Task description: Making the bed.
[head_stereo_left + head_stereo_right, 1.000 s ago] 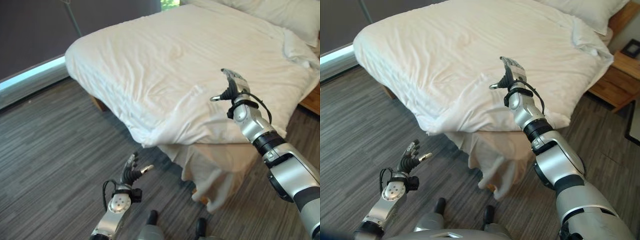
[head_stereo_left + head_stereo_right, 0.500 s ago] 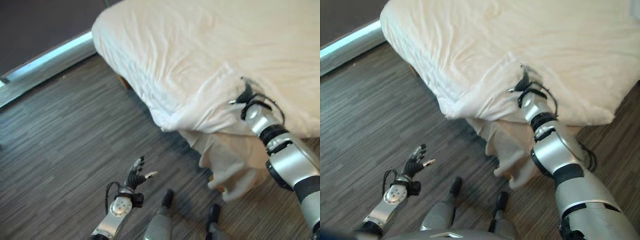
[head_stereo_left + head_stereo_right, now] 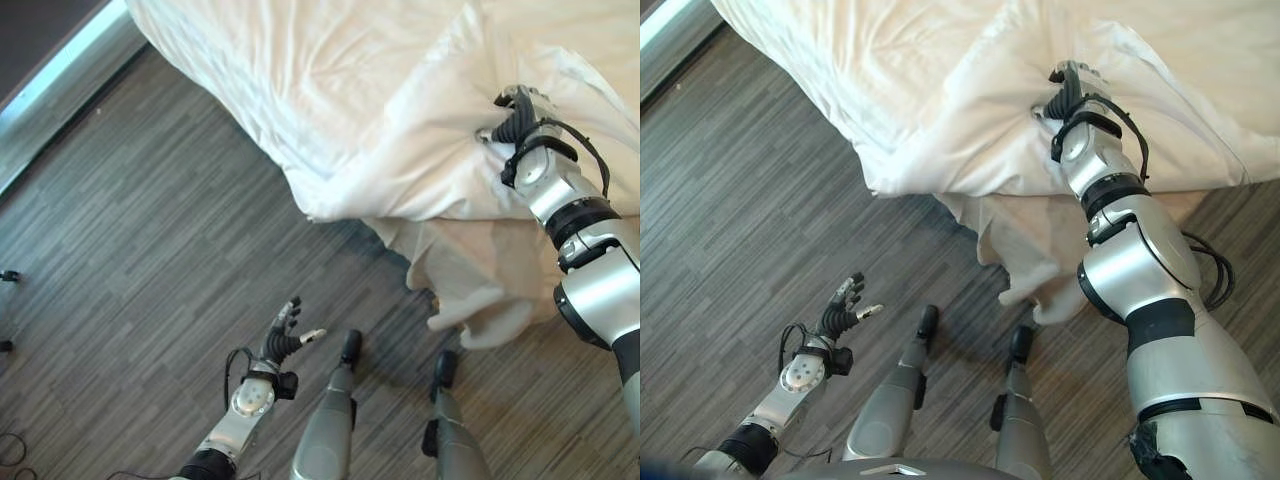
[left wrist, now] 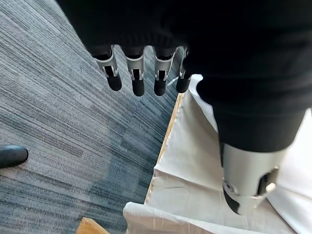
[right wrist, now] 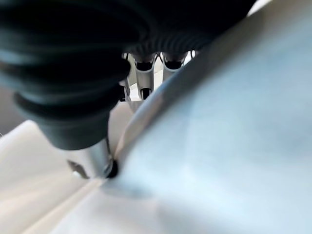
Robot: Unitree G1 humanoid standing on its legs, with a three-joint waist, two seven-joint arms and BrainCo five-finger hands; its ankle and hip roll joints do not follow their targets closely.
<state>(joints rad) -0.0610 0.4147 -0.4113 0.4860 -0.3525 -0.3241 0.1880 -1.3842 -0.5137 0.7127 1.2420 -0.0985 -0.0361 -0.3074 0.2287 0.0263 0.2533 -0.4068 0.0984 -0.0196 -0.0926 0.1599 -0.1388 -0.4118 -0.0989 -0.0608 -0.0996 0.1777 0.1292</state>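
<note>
A white duvet (image 3: 380, 100) covers the bed, its corner hanging over the edge near me. My right hand (image 3: 515, 118) reaches onto that corner with its fingers curled into a raised fold of the cloth. In the right wrist view the thumb (image 5: 92, 156) and fingers (image 5: 146, 73) pinch the duvet (image 5: 219, 146) between them. Below the duvet a loose white sheet (image 3: 470, 290) droops toward the floor. My left hand (image 3: 283, 340) hangs low over the floor, open and holding nothing, its fingers (image 4: 138, 80) straight.
Dark striped carpet (image 3: 150, 250) spreads to the left of the bed. A pale strip (image 3: 50, 80) runs along the wall at the top left. A wooden bed leg (image 4: 92, 226) shows under the hanging sheet (image 4: 190, 165).
The view has tilted down toward the bed's corner. My right hand has gone from hovering over the duvet to closing on a fold, which now bunches up around it. The left hand stays open.
</note>
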